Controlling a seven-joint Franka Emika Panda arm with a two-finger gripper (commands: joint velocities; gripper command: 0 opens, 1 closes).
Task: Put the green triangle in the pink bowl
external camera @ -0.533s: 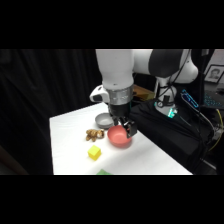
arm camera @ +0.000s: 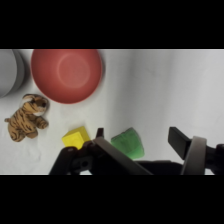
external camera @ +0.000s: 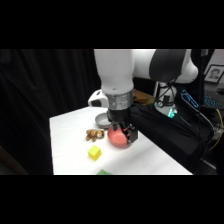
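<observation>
The yellow cube (arm camera: 76, 137) sits just beside the green triangle (arm camera: 128, 143); bare table (arm camera: 165, 90) lies on its other side.

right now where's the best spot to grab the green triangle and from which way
Probably from straight above, fingers closing across the two flat sides of the green triangle. It lies flat on the table, apart from the yellow cube beside it, with bare table on its other side. The gripper is open and still well above the table.

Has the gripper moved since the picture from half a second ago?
Cannot tell: in the side view the gripper hangs right over the pink bowl, as before. Any shift against the yellow cube is too slight to judge.
</observation>
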